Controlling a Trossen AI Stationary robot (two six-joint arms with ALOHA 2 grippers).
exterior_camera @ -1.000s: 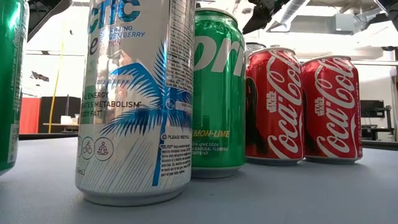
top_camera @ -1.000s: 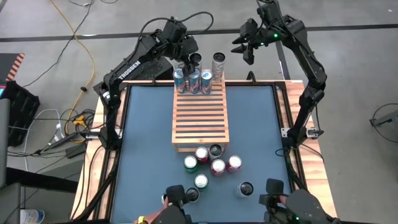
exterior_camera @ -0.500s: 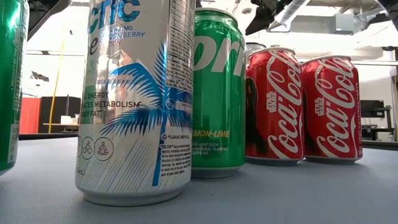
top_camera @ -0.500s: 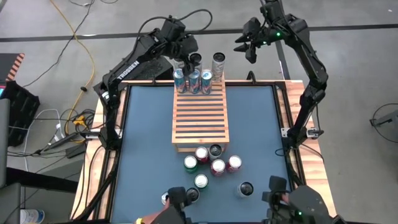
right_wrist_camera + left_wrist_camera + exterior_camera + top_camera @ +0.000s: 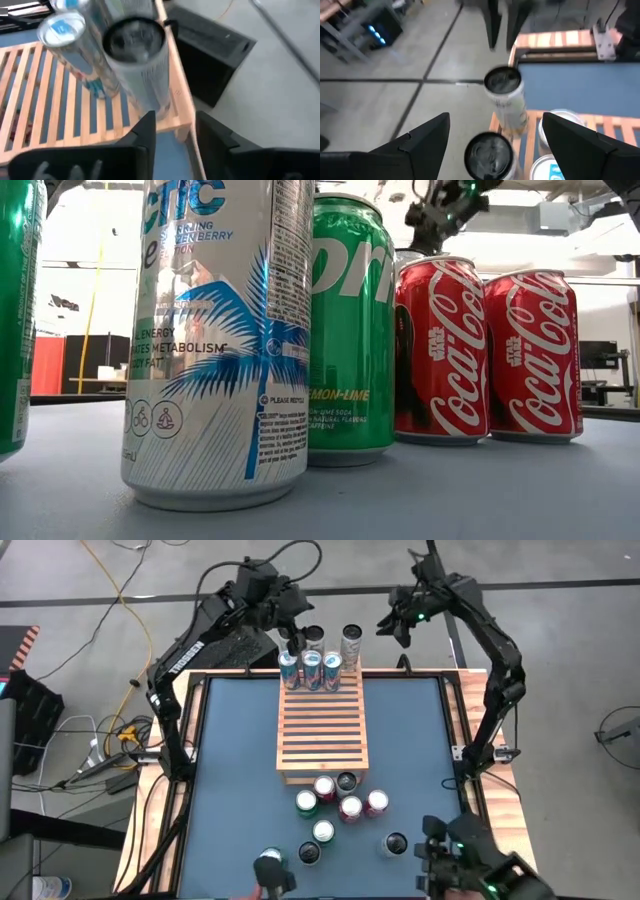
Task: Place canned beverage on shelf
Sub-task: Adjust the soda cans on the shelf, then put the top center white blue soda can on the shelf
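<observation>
Light-brown slatted wooden shelf (image 5: 322,730): I count five cans (image 5: 309,668) at its far end.
Blue counter (image 5: 230,770): seven cans (image 5: 338,802).
Left tool (image 5: 297,636): apart, empty.
Right tool (image 5: 392,624): narrowly apart, empty.

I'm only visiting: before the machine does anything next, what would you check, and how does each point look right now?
1. Left tool open and holding nothing: ok, its fingers stand wide apart over a dark-topped can.
2. Right tool holding nothing: ok, nothing sits between its fingers; it is off the shelf's far corner by the tall can.
3. Cans already on the shelf upright: ok, the far-end row stands.
4. Free space on the shelf: ok, most slats are bare.
5. Cans waiting on the table: ok, the cluster near the shelf's near end is upright.
6. Which can goes next: cannot tell.
</observation>
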